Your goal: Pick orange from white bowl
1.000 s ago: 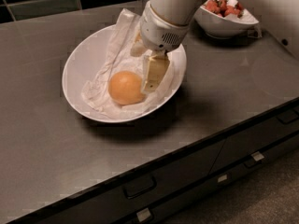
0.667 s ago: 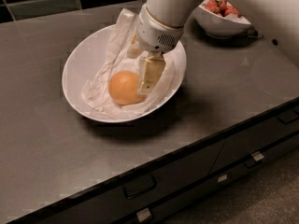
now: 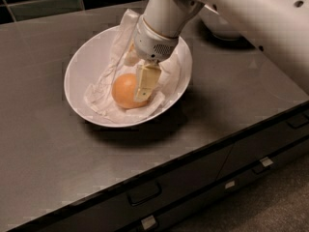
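The orange [image 3: 124, 91] lies in the white bowl [image 3: 82, 66] on crumpled white paper napkin [image 3: 104, 88], near the middle of the dark counter. My gripper [image 3: 137, 71] reaches down into the bowl from the upper right. It is open. One pale fingertip [image 3: 145, 83] sits against the right side of the orange. The other fingertip [image 3: 130, 57] is just behind the orange, over the napkin. The orange rests on the napkin, between the two fingers.
A smaller white bowl [image 3: 219, 28] stands at the back right, mostly hidden by my arm [image 3: 251, 13]. The counter's front edge [image 3: 159, 166] runs diagonally, with drawers and handles [image 3: 143, 193] below. Dark tiles line the back wall.
My gripper has moved left and down in the bowl. Its near finger was to the right of the orange and now lies against it. The orange has not moved.
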Robot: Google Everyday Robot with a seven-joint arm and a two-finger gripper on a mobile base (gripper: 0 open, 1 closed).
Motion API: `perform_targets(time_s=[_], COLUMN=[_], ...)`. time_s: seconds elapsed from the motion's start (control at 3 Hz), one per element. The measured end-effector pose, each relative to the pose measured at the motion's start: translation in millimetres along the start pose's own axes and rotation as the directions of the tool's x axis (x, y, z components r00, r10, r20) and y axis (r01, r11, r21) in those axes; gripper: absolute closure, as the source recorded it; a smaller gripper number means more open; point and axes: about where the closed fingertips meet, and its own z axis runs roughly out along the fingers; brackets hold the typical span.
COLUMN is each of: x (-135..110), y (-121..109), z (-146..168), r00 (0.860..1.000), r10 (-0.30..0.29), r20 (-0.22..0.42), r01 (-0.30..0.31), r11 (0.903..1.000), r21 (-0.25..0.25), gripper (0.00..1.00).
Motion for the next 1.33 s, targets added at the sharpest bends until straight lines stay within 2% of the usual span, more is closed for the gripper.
perform_targets(time_s=[0.67, 1.33], x=[5, 8], y=[-2, 2], z=[11, 30], r00=[1.0, 1.0], r10=[0.014, 0.025], r20=[0.008, 0.017], r01=[-0.014, -0.024], r11=[0.9998, 0.9987], r21=[-0.012, -0.046], gripper=[0.31, 0.31])
